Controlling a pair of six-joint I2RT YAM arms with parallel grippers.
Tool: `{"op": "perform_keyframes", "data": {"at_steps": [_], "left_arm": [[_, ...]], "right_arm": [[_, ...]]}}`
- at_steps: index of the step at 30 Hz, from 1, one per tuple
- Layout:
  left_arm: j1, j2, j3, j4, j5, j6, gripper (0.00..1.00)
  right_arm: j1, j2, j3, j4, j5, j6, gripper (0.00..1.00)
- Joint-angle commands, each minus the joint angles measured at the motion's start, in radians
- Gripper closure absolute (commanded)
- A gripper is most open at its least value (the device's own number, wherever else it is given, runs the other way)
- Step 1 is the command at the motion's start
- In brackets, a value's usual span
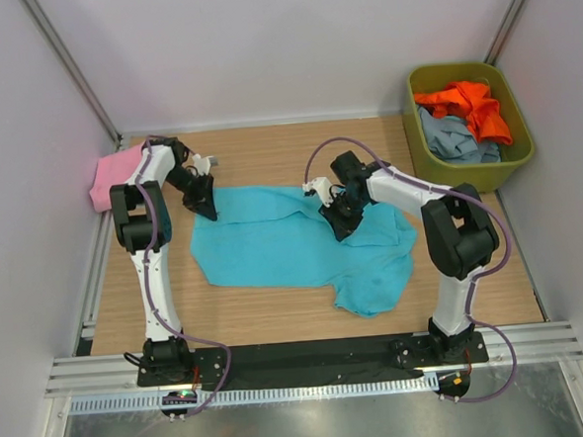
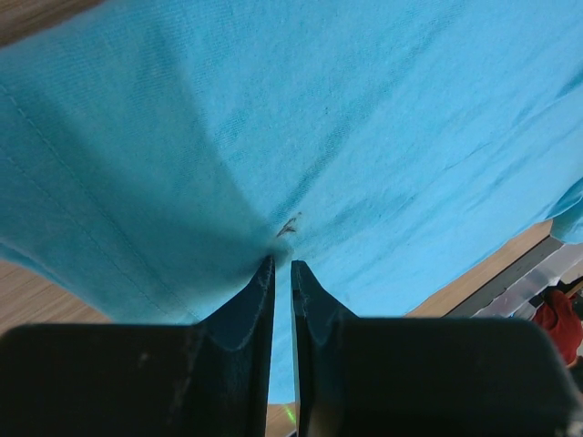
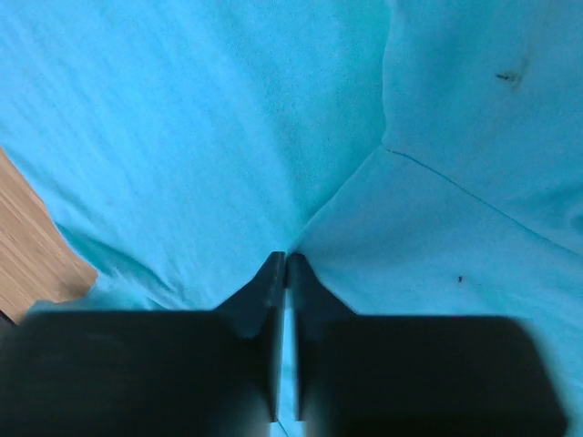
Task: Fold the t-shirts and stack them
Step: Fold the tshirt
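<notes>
Tee [image 1: 273,244] under both arms' fingers [image 2: 257,305]

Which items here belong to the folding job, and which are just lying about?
Job: turquoise t-shirt, spread on the table; pink t-shirt, far left; orange t-shirt and grey-blue t-shirt, both in the olive-green bin.
Lying about: olive-green bin.

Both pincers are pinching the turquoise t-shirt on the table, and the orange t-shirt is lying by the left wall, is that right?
No. The top external view shows the orange t-shirt in the olive-green bin at the far right; the pink t-shirt lies by the left wall. Neither the left pincer nor the right pincer pinches the turquoise t-shirt on the table.
</notes>
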Motion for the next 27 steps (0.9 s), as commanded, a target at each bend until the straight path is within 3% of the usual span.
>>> {"op": "perform_keyframes", "data": {"at_steps": [1,5,7,14,27], "left_arm": [[0.000,-0.041,0.029,-0.010,0.019,0.011,0.87],[0.003,-0.076,0.050,-0.038,0.004,0.053,0.88],[0.005,-0.085,0.079,-0.038,-0.009,0.067,0.88],[0.005,0.016,0.223,-0.081,-0.020,0.038,0.88],[0.002,0.091,0.198,-0.033,-0.032,0.007,0.88]], "right_arm": [[0.008,-0.062,0.030,-0.015,-0.020,-0.001,0.75],[-0.018,-0.075,0.036,0.086,0.072,0.091,0.60],[-0.059,-0.075,0.061,0.119,0.121,0.142,0.58],[-0.191,0.044,0.206,0.197,0.264,0.130,0.58],[-0.285,0.242,0.461,0.231,0.284,0.155,0.60]]}}
